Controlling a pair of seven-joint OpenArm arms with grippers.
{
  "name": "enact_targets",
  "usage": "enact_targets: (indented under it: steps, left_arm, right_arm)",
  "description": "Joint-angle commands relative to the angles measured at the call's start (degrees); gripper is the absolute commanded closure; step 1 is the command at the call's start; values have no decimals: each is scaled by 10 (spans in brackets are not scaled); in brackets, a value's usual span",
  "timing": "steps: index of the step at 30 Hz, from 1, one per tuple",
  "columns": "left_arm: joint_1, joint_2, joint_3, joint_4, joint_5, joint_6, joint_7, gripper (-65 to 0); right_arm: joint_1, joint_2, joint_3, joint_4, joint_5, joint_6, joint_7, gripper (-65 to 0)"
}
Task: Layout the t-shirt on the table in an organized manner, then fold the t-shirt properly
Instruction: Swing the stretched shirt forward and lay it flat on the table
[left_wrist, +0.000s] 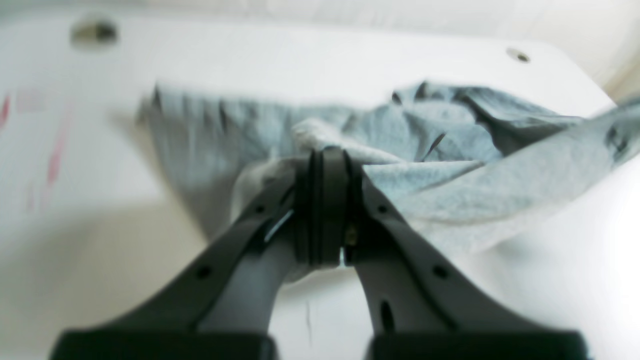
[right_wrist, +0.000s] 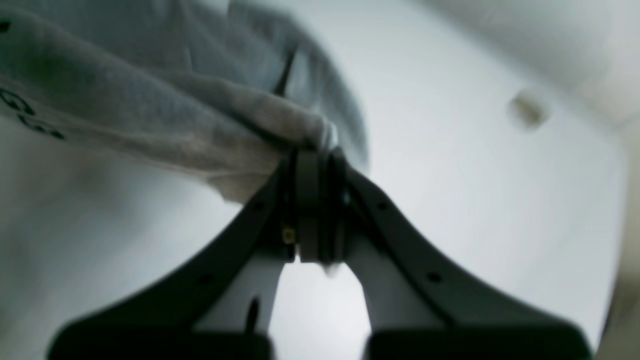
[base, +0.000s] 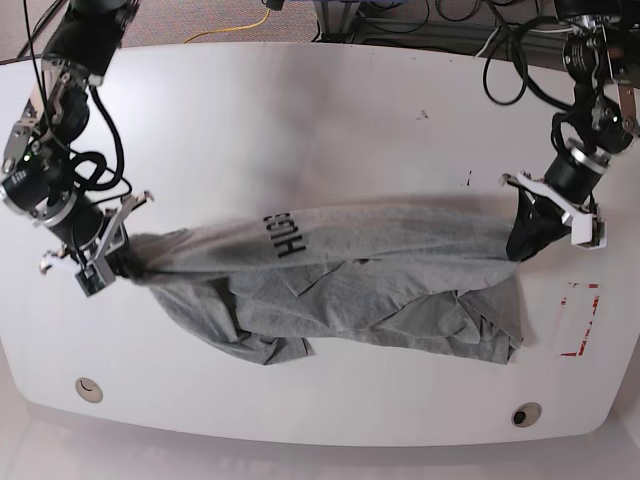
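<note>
The table (base: 300, 110) was a glossy white surface with rounded edges, a round hole (base: 88, 388) near each front corner and a red outline mark (base: 580, 320) at one end. Cables (base: 420, 15) lay beyond the far edge. The t-shirt (base: 380, 270) was stretched across the middle, its long axis running side to side between the arms, lettering toward the right gripper (base: 112, 262). Both the right gripper and the left gripper (base: 522, 240) were clamped on opposite ends of the fabric.
</note>
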Motion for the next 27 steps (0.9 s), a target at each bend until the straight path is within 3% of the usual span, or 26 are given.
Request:
enact_targets:
  steps: [1,8,10,17,20,24,27]
  left_arm:
    - [30,-10,-6,10,-13,-2,-16,-1]
    - [112,-29,-7,11,-36,-2,-16,-4]
    - [137,-42,-7,11,-49,-2,-16,-4]
    - [212,-92,-6,11,-107,-2,-16,-6]
    - [229,-115,-6,10,-121,-2,-16,-15]
    - [238,-136,-5,10,-124,-2,-1,-99]
    - [236,-138,-6,9,-122,1,28,-208]
  right_arm:
    - [-18,-3,5,10,5,-3,15,0]
    - [-79,-19,3,10,5,-3,13,-22]
    - [-94,-27,3,10,5,-3,10,-79]
    - [-154,-34,5,11,5,-3,3,-411]
    - [-168,-34,5,11,5,-3,3,-507]
    - [-170,-30,5,19,5,-3,3,-585]
    - [-167,-28,5,19,5,-3,3,-599]
